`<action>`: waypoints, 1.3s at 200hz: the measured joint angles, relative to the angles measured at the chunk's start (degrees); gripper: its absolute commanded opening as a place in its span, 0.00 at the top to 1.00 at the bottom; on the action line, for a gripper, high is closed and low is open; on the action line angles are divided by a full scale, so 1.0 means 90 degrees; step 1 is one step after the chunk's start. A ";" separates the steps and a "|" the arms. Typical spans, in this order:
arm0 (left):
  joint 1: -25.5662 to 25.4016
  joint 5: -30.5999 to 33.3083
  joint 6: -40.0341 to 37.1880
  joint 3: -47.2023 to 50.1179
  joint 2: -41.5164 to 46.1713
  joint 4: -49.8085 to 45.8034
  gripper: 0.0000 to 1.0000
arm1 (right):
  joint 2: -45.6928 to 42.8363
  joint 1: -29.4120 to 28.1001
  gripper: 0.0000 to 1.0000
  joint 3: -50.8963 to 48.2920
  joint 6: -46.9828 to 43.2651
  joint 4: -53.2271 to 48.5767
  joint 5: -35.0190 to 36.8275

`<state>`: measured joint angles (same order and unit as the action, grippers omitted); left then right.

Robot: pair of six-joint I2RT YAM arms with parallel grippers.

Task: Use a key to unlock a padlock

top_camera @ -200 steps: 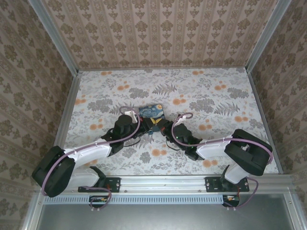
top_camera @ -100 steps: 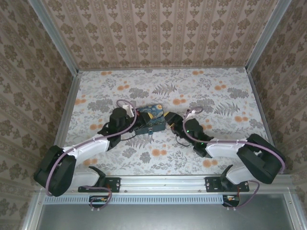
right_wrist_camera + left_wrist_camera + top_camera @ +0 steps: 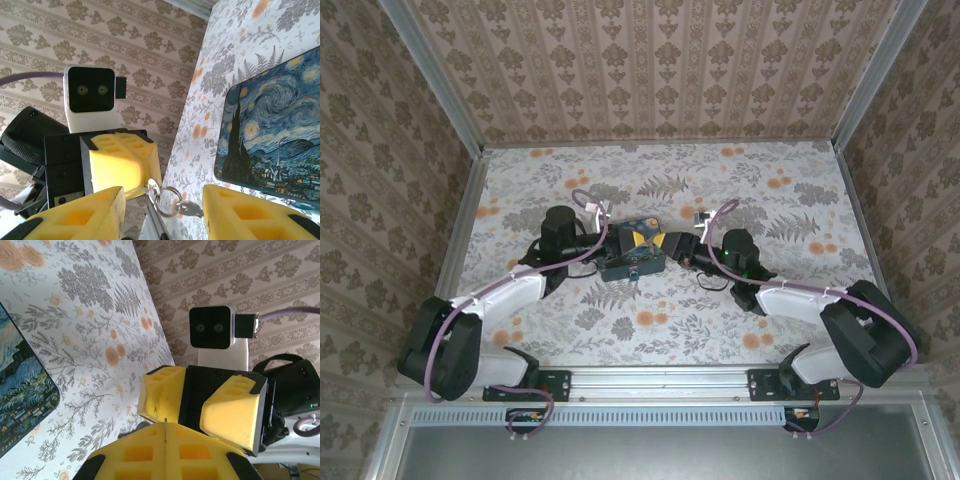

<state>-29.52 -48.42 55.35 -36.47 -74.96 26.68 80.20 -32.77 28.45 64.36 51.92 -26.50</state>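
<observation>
On the left, open flowered bench point(image 3: 520, 190) lies between the left wall point(image 3: 390, 170) and the left arm point(image 3: 510, 295), with more free room toward the back wall point(image 3: 660, 70). That arm slants from its near-left base to mid-bench, wrist level, so the left gripper point(image 3: 625, 240) points right. Its yellow jaws are pressed flat together.

Beneath the spot where the two sets of jaws meet lies the Starry Night box point(image 3: 632, 262), flat on the bench, with bare surface between it and the near rail point(image 3: 660, 382). Two small rings point(image 3: 160, 195) hang from the tip of the left jaws, and the key point(image 3: 190, 209) dangles off the outer ring, in the air and apart from the box.

The key sits inside the gap of the right gripper point(image 3: 161, 200), nearer the finger on the right of the wrist view. We cannot tell whether it touches that finger. Those jaws stand well apart, clamping nothing.

The right arm point(image 3: 800, 300) mirrors the left, slanting in from the near-right base with its wrist level, nose to nose with its partner. Beyond it the bench runs free to the right wall point(image 3: 890, 170).
</observation>
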 measured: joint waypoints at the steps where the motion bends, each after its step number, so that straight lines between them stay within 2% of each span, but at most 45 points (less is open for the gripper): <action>1: 0.0000 -0.0007 -0.0002 0.0000 0.0000 -0.0010 1.00 | 0.0007 0.0000 0.56 0.0000 0.0002 0.0010 -0.0005; 70: 0.0005 -0.0219 -0.0041 0.0000 -0.0010 -0.0066 1.00 | 0.0627 -0.0097 0.61 0.0010 0.0102 0.0707 -0.0158; 118: 0.0005 -0.0250 -0.0044 0.0000 -0.0015 -0.0068 1.00 | 0.0721 -0.0143 0.66 0.0024 0.0206 0.0976 -0.0209; 183: 0.0005 -0.0379 -0.0070 -0.0002 -0.0180 -0.0056 1.00 | 0.0729 -0.0143 0.84 0.0039 0.0209 0.1069 -0.0376; 204: 0.0005 -0.0435 -0.0092 -0.0010 -0.0192 -0.0053 1.00 | 0.0731 -0.0143 0.83 0.0039 0.0221 0.1069 -0.0401; 226: 0.0005 -0.0449 -0.0112 -0.0017 -0.0202 -0.0056 1.00 | 0.0731 -0.0143 0.78 0.0039 0.0219 0.1073 -0.0440; 260: 0.0005 -0.0454 -0.0114 -0.0022 -0.0223 -0.0056 1.00 | 0.0731 -0.0143 0.78 0.0036 0.0223 0.1076 -0.0452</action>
<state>-29.47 -52.51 54.33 -36.67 -76.97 26.17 86.78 -34.06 28.77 66.37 61.60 -30.57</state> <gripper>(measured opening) 0.047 0.221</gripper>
